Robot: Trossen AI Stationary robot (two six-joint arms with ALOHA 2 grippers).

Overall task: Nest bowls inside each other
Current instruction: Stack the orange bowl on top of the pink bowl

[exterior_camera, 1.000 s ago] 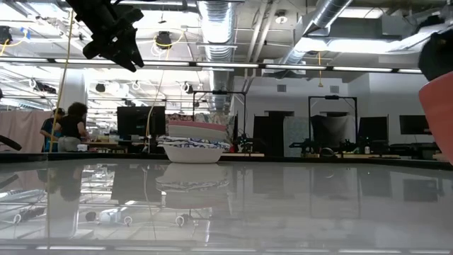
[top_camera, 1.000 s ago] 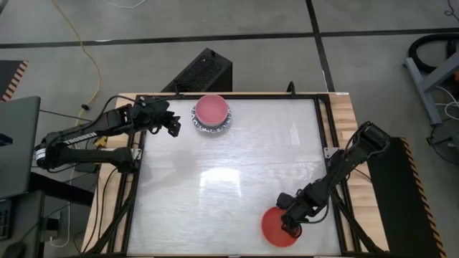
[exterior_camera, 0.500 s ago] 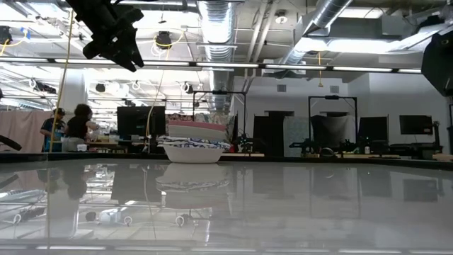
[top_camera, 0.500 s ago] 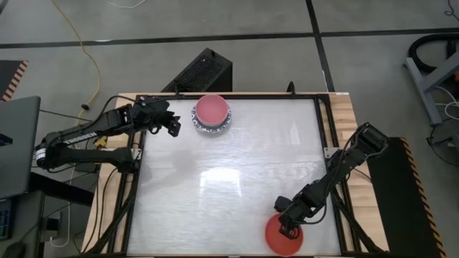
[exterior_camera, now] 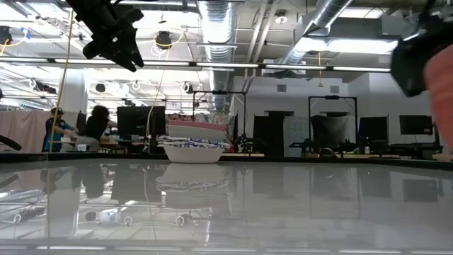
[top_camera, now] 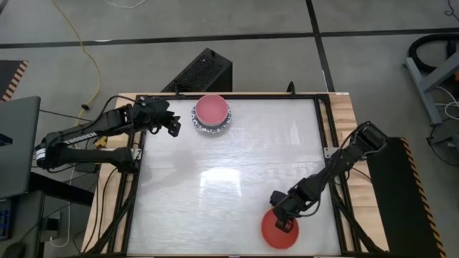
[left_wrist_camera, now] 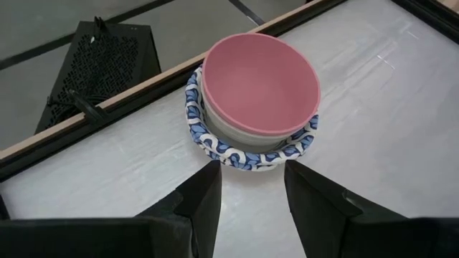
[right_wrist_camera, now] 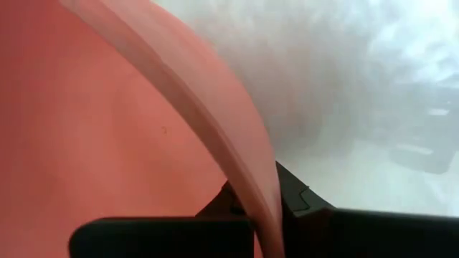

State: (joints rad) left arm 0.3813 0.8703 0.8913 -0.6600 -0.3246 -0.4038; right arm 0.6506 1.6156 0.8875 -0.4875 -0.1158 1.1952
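A stack of bowls (top_camera: 211,113) stands near the table's far edge. Its top bowl is pink (left_wrist_camera: 259,82) and sits above a white one with a blue-patterned scalloped rim (left_wrist_camera: 215,147). My left gripper (top_camera: 172,126) hangs open above the table just left of the stack, with nothing between its fingers (left_wrist_camera: 251,168). A red bowl (top_camera: 277,232) is near the table's front right. My right gripper (top_camera: 282,221) is shut on it. The low view shows this bowl at the right edge (exterior_camera: 443,85). My right gripper pinches the red bowl's rim (right_wrist_camera: 264,204) between its two fingers, one finger (right_wrist_camera: 228,202) inside the bowl and one (right_wrist_camera: 300,197) outside its wall. The fingers come steeply from above. I cannot tell whether the bowl's base rests on the table.
The pale table top (top_camera: 229,179) lies open between the stack and the red bowl. A dark frame (top_camera: 326,143) borders it. A black box (top_camera: 201,72) stands just behind the far edge. People show in the room beyond (exterior_camera: 67,131).
My right gripper has moved a little toward the table's left at the red bowl. The bowl has shifted slightly under it, slipping out of the low view and back in at its right edge. My left arm has kept still.
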